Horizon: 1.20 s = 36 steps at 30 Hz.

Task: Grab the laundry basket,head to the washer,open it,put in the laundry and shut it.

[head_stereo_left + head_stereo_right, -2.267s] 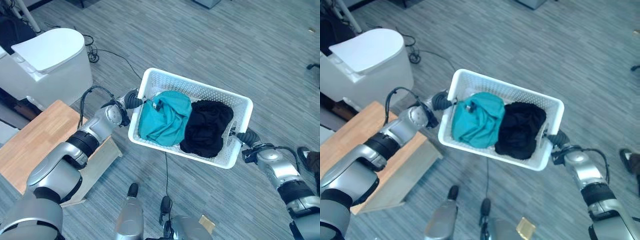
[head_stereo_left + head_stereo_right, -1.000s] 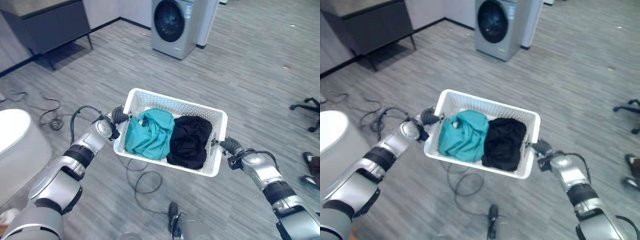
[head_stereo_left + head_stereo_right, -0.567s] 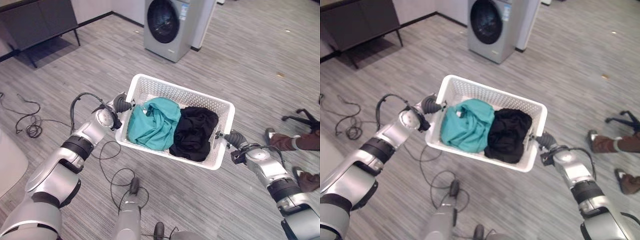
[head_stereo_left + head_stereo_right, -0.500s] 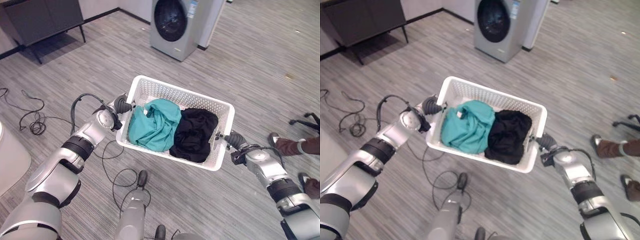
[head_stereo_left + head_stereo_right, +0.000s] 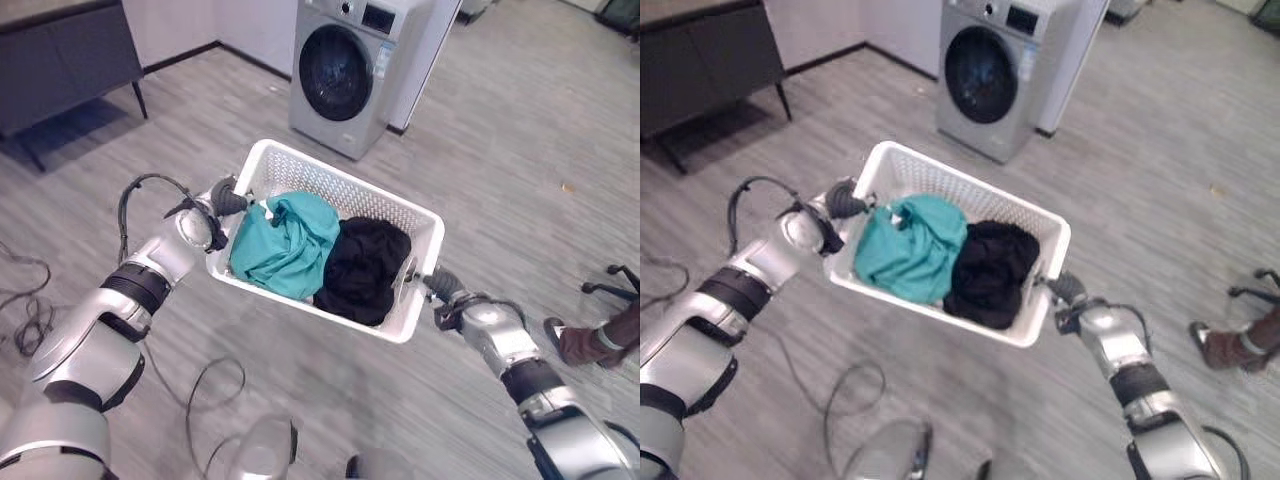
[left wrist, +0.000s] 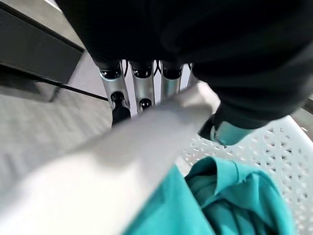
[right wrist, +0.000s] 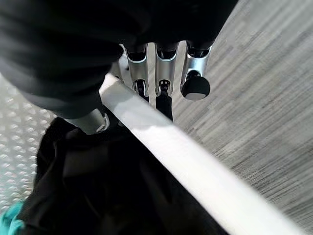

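Left eye view: the robot holds a white perforated laundry basket clear of the grey wood-look floor, one hand at each short end. The left hand grips the rim at the basket's left end, and its wrist view shows the fingers curled over the outside of the white rim with the thumb inside. The right hand clamps the right end the same way, fingers hooked under the rim in its own wrist view. Inside the basket, a crumpled teal garment lies touching a black garment. A silver front-loading washer, its round dark door closed, stands beyond the basket. A dark cabinet stands to the left, and a person's shoe shows at the right edge.
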{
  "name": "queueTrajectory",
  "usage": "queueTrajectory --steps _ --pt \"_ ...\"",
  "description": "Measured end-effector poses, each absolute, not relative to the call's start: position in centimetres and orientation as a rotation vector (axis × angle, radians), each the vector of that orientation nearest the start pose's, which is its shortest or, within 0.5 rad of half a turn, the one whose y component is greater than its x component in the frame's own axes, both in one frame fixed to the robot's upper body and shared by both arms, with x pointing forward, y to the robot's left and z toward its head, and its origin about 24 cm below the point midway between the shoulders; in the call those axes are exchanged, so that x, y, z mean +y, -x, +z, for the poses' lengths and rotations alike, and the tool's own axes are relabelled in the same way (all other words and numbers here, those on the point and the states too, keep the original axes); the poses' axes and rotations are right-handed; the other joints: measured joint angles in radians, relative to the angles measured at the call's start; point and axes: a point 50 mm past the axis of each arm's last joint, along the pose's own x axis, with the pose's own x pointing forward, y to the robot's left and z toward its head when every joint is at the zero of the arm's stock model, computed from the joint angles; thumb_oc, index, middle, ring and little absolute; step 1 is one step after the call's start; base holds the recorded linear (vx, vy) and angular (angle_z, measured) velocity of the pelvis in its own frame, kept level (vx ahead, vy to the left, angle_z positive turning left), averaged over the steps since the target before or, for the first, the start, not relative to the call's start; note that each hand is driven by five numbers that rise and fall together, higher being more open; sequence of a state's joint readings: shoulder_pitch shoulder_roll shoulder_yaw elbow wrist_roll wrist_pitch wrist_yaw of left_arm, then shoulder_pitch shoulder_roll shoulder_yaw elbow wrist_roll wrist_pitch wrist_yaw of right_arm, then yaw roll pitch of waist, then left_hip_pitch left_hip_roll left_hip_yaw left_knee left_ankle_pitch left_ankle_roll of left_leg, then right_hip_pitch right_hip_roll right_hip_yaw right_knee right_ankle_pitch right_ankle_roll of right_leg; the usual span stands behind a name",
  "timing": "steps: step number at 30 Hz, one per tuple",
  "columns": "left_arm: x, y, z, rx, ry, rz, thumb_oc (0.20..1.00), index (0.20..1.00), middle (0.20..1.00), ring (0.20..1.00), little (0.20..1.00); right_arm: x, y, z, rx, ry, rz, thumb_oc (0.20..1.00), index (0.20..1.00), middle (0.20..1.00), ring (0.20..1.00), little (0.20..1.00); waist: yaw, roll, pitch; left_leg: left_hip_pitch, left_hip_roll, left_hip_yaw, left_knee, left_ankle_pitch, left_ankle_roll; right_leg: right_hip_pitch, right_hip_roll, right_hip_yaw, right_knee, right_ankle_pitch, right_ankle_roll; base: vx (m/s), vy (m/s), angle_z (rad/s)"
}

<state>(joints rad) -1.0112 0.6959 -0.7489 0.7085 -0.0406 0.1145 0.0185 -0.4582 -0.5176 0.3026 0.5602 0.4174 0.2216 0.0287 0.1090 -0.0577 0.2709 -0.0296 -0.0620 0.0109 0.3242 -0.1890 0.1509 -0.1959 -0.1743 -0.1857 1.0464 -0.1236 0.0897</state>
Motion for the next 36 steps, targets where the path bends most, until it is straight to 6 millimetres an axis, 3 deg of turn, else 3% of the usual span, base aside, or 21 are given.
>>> queueTrajectory --steps 3,5,7,10,11,12,13,14,16,19,20,21,22,23,25,26,29,32,33,34,36 --pt "18.4 -40.0 17.0 -0.021 -1.045 -0.156 0.2 0.2 0.2 0.2 0.2 -23.8 -32.4 3.8 0.392 0.26 0.06 0.2 0.2 0.2 0.2 0.2 -0.079 0.02 -0.002 0.185 -0.022 -0.09 -0.188 0.037 -0.042 -0.077 0.066 -0.049 -0.443 -0.034 -0.03 0.48 -0.141 0.7" --pt "17.8 -40.0 16.9 -0.032 -1.037 -0.171 0.2 0.2 0.2 0.2 0.2 -24.8 -32.5 4.7 0.374 0.284 0.036 0.2 0.2 0.2 0.2 0.2 -0.098 0.016 -0.006 0.255 -0.043 -0.105 -0.243 0.034 -0.047 -0.097 0.101 -0.064 -0.746 0.011 -0.069 0.37 -0.12 0.56" --pt "17.4 -40.0 16.2 -0.016 -1.03 -0.188 0.2 0.2 0.2 0.2 0.2 -25.5 -32.4 4.9 0.372 0.292 0.02 0.2 0.2 0.2 0.2 0.2 -0.114 0.028 -0.008 0.322 -0.044 -0.111 -0.26 0.012 -0.085 -0.107 0.145 -0.055 -0.941 0.073 -0.113 0.45 -0.128 0.46" --pt "16.7 -40.2 15.4 0.006 -1.016 -0.197 0.2 0.2 0.2 0.2 0.2 -26.3 -32.1 4.9 0.371 0.27 -0.01 0.2 0.2 0.2 0.2 0.2 -0.144 0.053 -0.022 0.423 -0.033 -0.108 -0.263 -0.037 -0.167 -0.147 0.175 -0.039 -1.076 0.103 -0.124 0.5 -0.164 0.68" --pt "16.7 -40.2 15.0 0.019 -1.018 -0.201 0.2 0.2 0.2 0.2 0.2 -26.3 -32.0 4.8 0.376 0.268 -0.009 0.2 0.2 0.2 0.2 0.2 -0.146 0.056 -0.027 0.462 -0.039 -0.107 -0.25 -0.051 -0.19 -0.131 0.175 -0.06 -1.082 0.1 -0.158 0.33 -0.14 0.51" --pt "16.7 -40.1 14.4 0.038 -1.012 -0.207 0.2 0.2 0.2 0.2 0.2 -26.4 -31.7 4.4 0.39 0.269 -0.01 0.2 0.2 0.2 0.2 0.2 -0.147 0.039 -0.037 0.491 -0.059 -0.091 -0.181 -0.076 -0.231 -0.079 0.151 -0.046 -1.093 0.123 -0.245 0.64 -0.297 0.28" --pt "16.5 -39.9 13.2 0.065 -1.007 -0.223 0.2 0.2 0.2 0.2 0.2 -26.8 -31.4 4.0 0.405 0.269 -0.018 0.2 0.2 0.2 0.2 0.2 -0.132 0.097 -0.062 0.498 -0.012 -0.092 -0.092 -0.121 -0.252 -0.071 0.172 -0.047 -1.027 0.341 -0.332 0.47 -0.231 0.41" --pt "16.2 -39.9 13.5 0.048 -1.007 -0.227 0.2 0.2 0.2 0.2 0.2 -26.8 -31.2 3.7 0.417 0.269 -0.018 0.2 0.2 0.2 0.2 0.2 -0.141 0.108 -0.066 0.491 0.044 -0.099 -0.088 -0.15 -0.248 -0.063 0.187 -0.04 -0.984 0.379 -0.319 0.49 -0.25 0.4" --pt "16.2 -40.0 14.8 0.002 -1.023 -0.219 0.2 0.2 0.2 0.2 0.2 -26.6 -31.4 4.1 0.404 0.269 -0.003 0.2 0.2 0.2 0.2 0.2 -0.125 0.089 -0.059 0.403 0.116 -0.102 -0.058 -0.161 -0.252 -0.031 0.206 -0.017 -0.971 0.329 -0.252 0.36 -0.241 0.28" --pt "17.1 -40.0 14.8 0.023 -1.029 -0.2 0.2 0.2 0.2 0.2 0.2 -26.6 -32.4 6.0 0.346 0.289 0.003 0.2 0.2 0.2 0.2 0.2 -0.119 0.088 -0.05 0.276 0.142 -0.116 0.166 -0.055 -0.284 0.059 0.237 0.009 -0.956 0.26 -0.253 0.34 -0.409 -0.34" --pt "17.7 -40.0 14.9 0.031 -1.014 -0.183 0.2 0.2 0.2 0.2 0.2 -26.2 -32.8 6.7 0.317 0.284 0.024 0.2 0.2 0.2 0.2 0.2 -0.124 0.075 -0.043 0.16 0.13 -0.053 0.466 0.21 -0.246 0.045 0.259 -0.019 -0.782 0.136 -0.28 0.25 -0.373 -1.03" --pt "18.7 -40.0 15.2 0.039 -1.023 -0.158 0.2 0.2 0.2 0.2 0.2 -25.5 -32.9 6.6 0.313 0.279 0.048 0.2 0.2 0.2 0.2 0.2 -0.12 0.056 -0.043 0.119 0.131 -0.056 0.567 0.384 -0.211 0.071 0.295 -0.005 -0.784 0.106 -0.275 0.26 -0.34 -0.9" --pt "19.1 -40.1 16.2 0.017 -1.029 -0.143 0.2 0.2 0.2 0.2 0.2 -24.9 -32.8 6.5 0.311 0.275 0.073 0.2 0.2 0.2 0.2 0.2 -0.131 -0.005 -0.06 0.047 0.107 -0.051 0.685 0.512 -0.156 0.122 0.304 0.029 -0.856 0.14 -0.303 0.16 -0.177 -0.41" --pt "18.6 -40.2 17.1 -0.025 -1.011 -0.135 0.2 0.2 0.2 0.2 0.2 -25.1 -33.0 7.0 0.292 0.269 0.061 0.2 0.2 0.2 0.2 0.2 -0.15 -0.004 -0.052 -0.035 0.149 -0.068 0.786 0.397 -0.135 0.143 0.323 0.024 -0.856 0.104 -0.278 0.26 -0.197 -0.22" --pt "18.6 -40.0 18.1 -0.065 -1.011 -0.147 0.2 0.2 0.2 0.2 0.2 -25.3 -33.3 8.1 0.255 0.269 0.032 0.2 0.2 0.2 0.2 0.2 -0.137 -0.06 -0.05 -0.287 0.202 -0.11 0.813 0.19 -0.12 0.155 0.317 0.098 -0.849 0.07 -0.321 0.29 -0.057 -0.58" --pt "18.5 -40.1 17.8 -0.047 -1.003 -0.151 0.2 0.2 0.2 0.2 0.2 -25.5 -33.4 8.6 0.235 0.264 0.011 0.2 0.2 0.2 0.2 0.2 -0.135 -0.07 -0.033 -0.337 0.198 -0.137 0.735 0.131 -0.147 0.189 0.296 0.11 -0.873 0.071 -0.302 0.35 0.021 -0.7" --pt "17.8 -39.9 16.5 -0.016 -0.999 -0.185 0.2 0.2 0.2 0.2 0.2 -26.4 -32.3 7.7 0.267 0.294 0.006 0.2 0.2 0.2 0.2 0.2 -0.124 -0.063 -0.006 -0.367 0.143 -0.157 0.3 0.135 -0.208 0.385 0.229 0.096 -0.98 0.038 -0.209 0.42 0.07 -0.26" --pt "16.2 -39.9 16.8 -0.057 -0.986 -0.223 0.2 0.2 0.2 0.2 0.2 -27.4 -31.1 6.8 0.308 0.317 -0.009 0.2 0.2 0.2 0.2 0.2 -0.098 -0.011 -0.02 -0.341 0.108 -0.087 -0.157 0.146 -0.219 0.528 0.219 0.1 -1.066 -0.037 -0.15 0.41 0.074 -0.26" --pt "15.8 -39.9 16.5 -0.056 -0.988 -0.234 0.2 0.2 0.2 0.2 0.2 -27.6 -30.9 6.4 0.324 0.317 -0.014 0.2 0.2 0.2 0.2 0.2 -0.094 -0.001 -0.026 -0.331 0.075 -0.084 -0.188 0.137 -0.209 0.555 0.215 0.108 -1.065 -0.071 -0.126 0.71 0.156 -0.71" --pt "15.8 -39.7 15.6 -0.028 -0.994 -0.242 0.2 0.2 0.2 0.2 0.2 -27.5 -30.6 5.6 0.345 0.309 -0.011 0.2 0.2 0.2 0.2 0.2 -0.058 -0.019 -0.031 -0.286 0.001 -0.122 -0.149 0.169 -0.175 0.579 0.172 0.149 -0.977 -0.154 -0.053 0.81 0.241 -0.52" --pt "16.6 -39.9 15.6 0.0 -1.037 -0.224 0.2 0.2 0.2 0.2 0.2 -26.9 -31.7 6.2 0.325 0.3 -0.017 0.2 0.2 0.2 0.2 0.2 -0.04 -0.018 -0.031 -0.221 -0.032 -0.104 -0.118 0.248 -0.133 0.52 0.131 0.218 -0.718 -0.12 -0.025 0.64 0.24 -0.7"
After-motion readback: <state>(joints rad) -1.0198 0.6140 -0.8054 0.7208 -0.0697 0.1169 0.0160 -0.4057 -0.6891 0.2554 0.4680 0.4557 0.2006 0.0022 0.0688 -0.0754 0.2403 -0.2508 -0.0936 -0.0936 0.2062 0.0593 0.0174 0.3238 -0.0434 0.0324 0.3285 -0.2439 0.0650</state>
